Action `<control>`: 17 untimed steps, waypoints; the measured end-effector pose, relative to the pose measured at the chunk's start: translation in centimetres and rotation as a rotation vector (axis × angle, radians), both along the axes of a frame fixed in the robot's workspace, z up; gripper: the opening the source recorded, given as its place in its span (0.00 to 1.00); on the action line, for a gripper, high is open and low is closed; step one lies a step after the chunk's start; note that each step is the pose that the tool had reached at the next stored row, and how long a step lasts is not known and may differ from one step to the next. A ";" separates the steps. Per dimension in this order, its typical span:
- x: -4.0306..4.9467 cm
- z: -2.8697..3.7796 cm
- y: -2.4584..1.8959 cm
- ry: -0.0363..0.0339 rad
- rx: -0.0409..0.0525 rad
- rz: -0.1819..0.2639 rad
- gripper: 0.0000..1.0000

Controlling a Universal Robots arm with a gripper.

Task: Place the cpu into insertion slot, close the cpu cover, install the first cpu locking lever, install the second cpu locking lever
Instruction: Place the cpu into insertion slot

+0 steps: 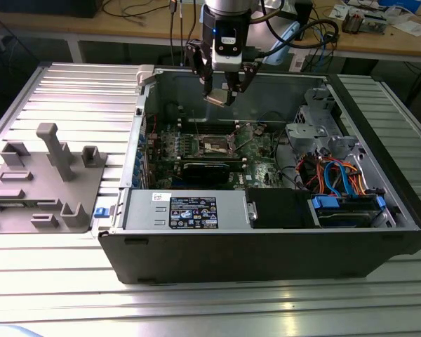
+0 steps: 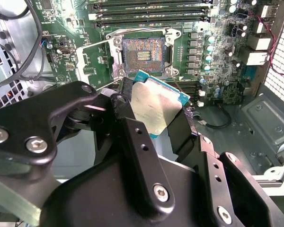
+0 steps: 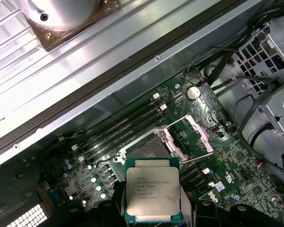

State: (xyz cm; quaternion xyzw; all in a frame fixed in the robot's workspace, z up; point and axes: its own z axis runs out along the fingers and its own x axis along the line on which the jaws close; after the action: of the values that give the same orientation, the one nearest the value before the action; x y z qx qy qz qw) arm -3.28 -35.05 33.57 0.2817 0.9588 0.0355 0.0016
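Observation:
My gripper hangs over the open computer case, shut on the cpu, a small flat square chip with a silvery top. In both wrist views the cpu sits between the black fingers, above the board and apart from it. The insertion slot lies bare on the green board, its dark centre exposed; in the first wrist view the chip hides part of the insertion slot. The cpu cover stands swung open beside the socket. Thin wire locking levers stick up, unlatched.
Long memory slots run beside the socket. A black card lies in front of it. The grey power supply box fills the case's front; a drive cage and coloured cables are at the exterior view's right. A grey fixture stands outside the case.

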 end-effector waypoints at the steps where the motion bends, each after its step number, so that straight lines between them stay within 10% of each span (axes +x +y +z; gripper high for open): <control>1: 0.00 0.00 0.00 0.0000 0.0000 0.000 0.54; 17: 0.00 0.00 0.00 0.0000 0.0000 -0.008 0.54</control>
State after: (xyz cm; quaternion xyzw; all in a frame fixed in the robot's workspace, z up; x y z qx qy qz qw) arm -3.28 -35.05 33.57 0.2854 0.9577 0.0355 0.0017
